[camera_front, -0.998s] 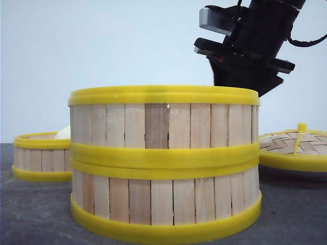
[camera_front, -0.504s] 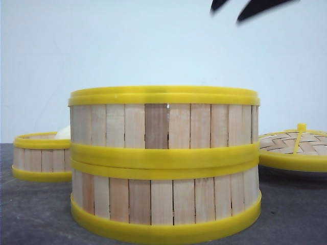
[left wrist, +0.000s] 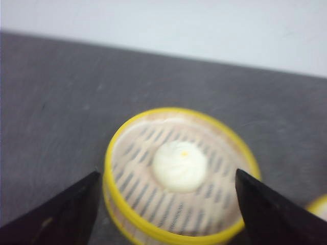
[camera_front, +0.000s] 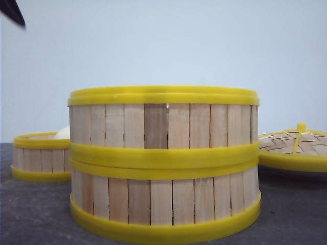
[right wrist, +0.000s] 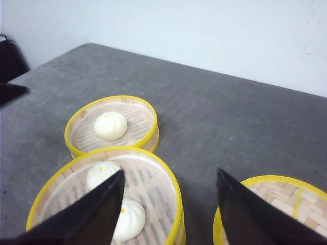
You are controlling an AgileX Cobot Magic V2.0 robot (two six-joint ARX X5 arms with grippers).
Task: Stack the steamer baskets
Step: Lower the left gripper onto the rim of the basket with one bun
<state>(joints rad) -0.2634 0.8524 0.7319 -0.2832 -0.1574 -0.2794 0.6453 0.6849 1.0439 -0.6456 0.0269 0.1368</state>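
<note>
While the right gripper (right wrist: 168, 214) has left the front view since a second ago, the left gripper (left wrist: 166, 209) hangs spread wide and empty above the single steamer basket (left wrist: 179, 176) (one bun inside), lying between its fingers; the two-basket stack (camera_front: 163, 163) sits below the right's parted, empty fingers.

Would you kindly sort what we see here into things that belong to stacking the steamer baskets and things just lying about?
Belongs to the job:
- stacked pair of baskets, two buns showing in the top one
- single basket on the table, apart from the pair
- open left end effector above it

Just lying about:
- woven lid
- bun in the single basket
</note>
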